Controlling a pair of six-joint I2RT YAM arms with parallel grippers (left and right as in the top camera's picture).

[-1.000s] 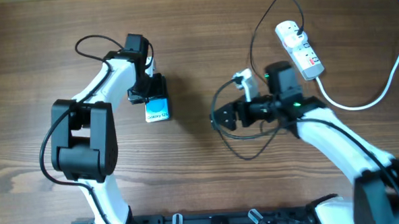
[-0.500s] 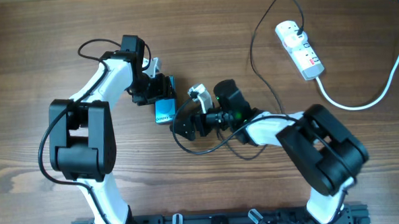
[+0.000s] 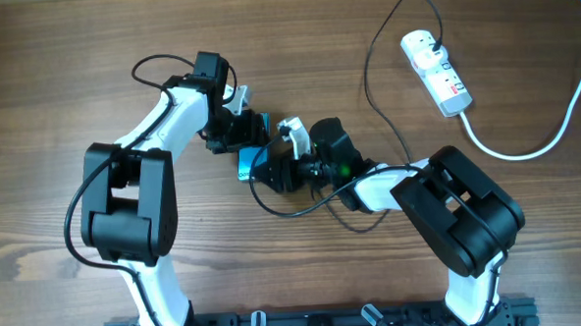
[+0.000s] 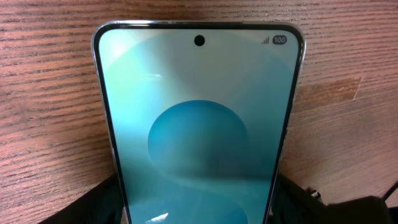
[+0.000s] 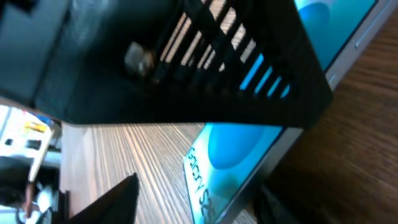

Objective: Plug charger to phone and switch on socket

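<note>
The phone [image 4: 199, 124] fills the left wrist view with its teal screen lit, held above the wood. My left gripper [image 4: 199, 211] is shut on it, a black finger [image 4: 93, 205] on each long edge. From overhead, only a teal bit of the phone [image 3: 244, 167] shows between my left gripper [image 3: 245, 140] and right gripper [image 3: 268, 172]. In the right wrist view the phone's white text end [image 5: 202, 180] lies between the spread fingers of my right gripper [image 5: 199, 208], with a gap on the left side. The black charger [image 3: 368, 66] runs from the socket [image 3: 437, 71] and loops under my right arm; its tip is hidden.
A thick pale cable [image 3: 545, 142] leaves the socket toward the table's right edge. The left gripper's black body [image 5: 186, 62] crosses the top of the right wrist view, close above the phone. Both arms crowd the table's middle.
My right arm has swung left from near the socket to the phone's end, and its jaws have narrowed. The left gripper has carried the phone to the right and turned it.
</note>
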